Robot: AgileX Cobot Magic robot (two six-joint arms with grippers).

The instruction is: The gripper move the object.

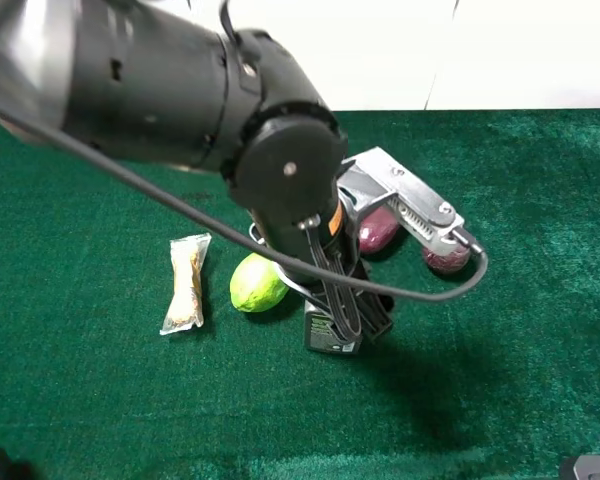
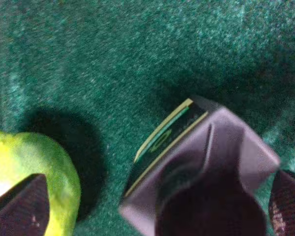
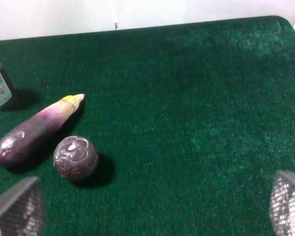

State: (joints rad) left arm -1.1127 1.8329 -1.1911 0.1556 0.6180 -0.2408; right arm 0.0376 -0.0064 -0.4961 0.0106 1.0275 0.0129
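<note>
Bottle (image 2: 187,162) stands on the green cloth (image 1: 500,350), right under my left claw (image 2: 152,211), between its fingers (image 2: 19,204); claw spread wide, not pinching it. Lime (image 1: 257,284) just beside the bottle, snack packet (image 1: 185,283) further out. Eggplant (image 3: 34,130) and dark purple ball (image 3: 75,158) lie close together beyond. My right claw (image 3: 152,206) is spread too, over bare cloth.

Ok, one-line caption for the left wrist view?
Open jaws straddle the flat grey bottle with dark green label on green cloth, yellow-green round fruit alongside.
</note>
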